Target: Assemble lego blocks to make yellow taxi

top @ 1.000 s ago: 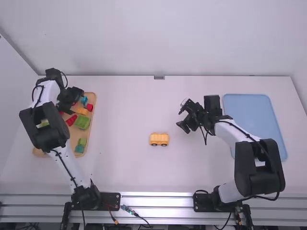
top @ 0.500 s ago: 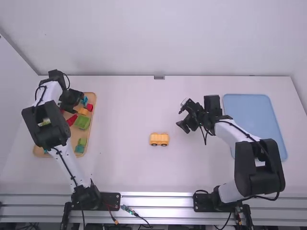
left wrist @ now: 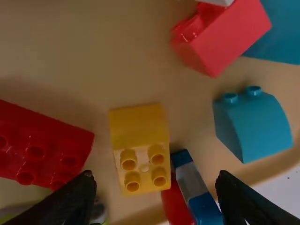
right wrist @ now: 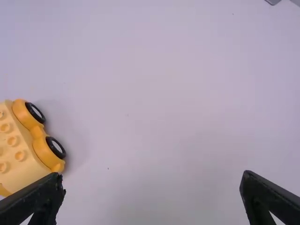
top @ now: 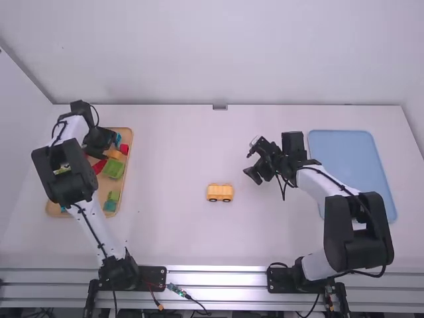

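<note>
My left gripper [top: 98, 150] is low over the far end of the wooden tray. In the left wrist view the left gripper [left wrist: 157, 197] stands open, and a yellow sloped block [left wrist: 140, 147] with studs lies in the tray in front of the gap between its fingers. On the middle of the table sits the yellow car base [top: 220, 193] with black wheels. To the right of that base, my right gripper [top: 253, 175] is over the table. The right wrist view has the right gripper [right wrist: 152, 187] wide open, with the car base [right wrist: 28, 145] near its left finger.
The tray [top: 124, 192] holds loose blocks: a red block [left wrist: 42, 145], a teal curved block [left wrist: 253, 124], a blue-and-white piece [left wrist: 194, 190] and a green block [top: 114, 168] among them. A blue tray [top: 351, 159] lies at the right, partly behind the right arm.
The left gripper has moved slightly lower over the tray. The right arm and the car base have stayed still.
</note>
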Robot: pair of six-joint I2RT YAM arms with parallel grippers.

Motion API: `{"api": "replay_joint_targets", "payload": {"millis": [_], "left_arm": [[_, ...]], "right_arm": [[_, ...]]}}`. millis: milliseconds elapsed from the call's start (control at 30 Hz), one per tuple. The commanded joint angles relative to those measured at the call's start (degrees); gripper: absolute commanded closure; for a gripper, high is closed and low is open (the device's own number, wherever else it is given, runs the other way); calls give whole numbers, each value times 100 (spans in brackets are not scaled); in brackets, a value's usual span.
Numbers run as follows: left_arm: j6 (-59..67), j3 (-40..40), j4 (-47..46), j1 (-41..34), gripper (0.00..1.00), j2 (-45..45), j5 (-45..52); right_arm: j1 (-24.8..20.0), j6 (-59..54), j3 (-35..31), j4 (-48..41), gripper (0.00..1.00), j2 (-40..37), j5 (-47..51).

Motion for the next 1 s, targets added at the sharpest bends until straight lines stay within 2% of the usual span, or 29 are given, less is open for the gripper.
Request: {"api": "replay_joint_targets", "payload": {"millis": [0,167,300,533,567,633,733,967], "left_arm": [[-47,-149,-4,-63,32,33,-83],[-45,-321,151,-63,33,33,-188],[-47,-332,212,-61,39,33,-164],[-86,-280,323,-44,30,33,-166],[-86,-258,262,-20,31,33,-168],[-84,-256,166,-33,39,33,-190],[-91,-258,-35,-31,43,33,-302],[-82,-258,-105,-31,41,33,-485]], "right_arm": [[-4,35,149,-19,1,-188,127],[-4,55,149,-54,1,-188,238],[-4,184,149,-14,1,-188,238],[-4,184,149,-16,1,-188,238],[-4,184,149,-16,1,-188,236],[-4,186,149,-19,1,-188,236],[-4,186,149,-16,1,-188,236],[-4,186,149,-16,1,-188,236]]}}
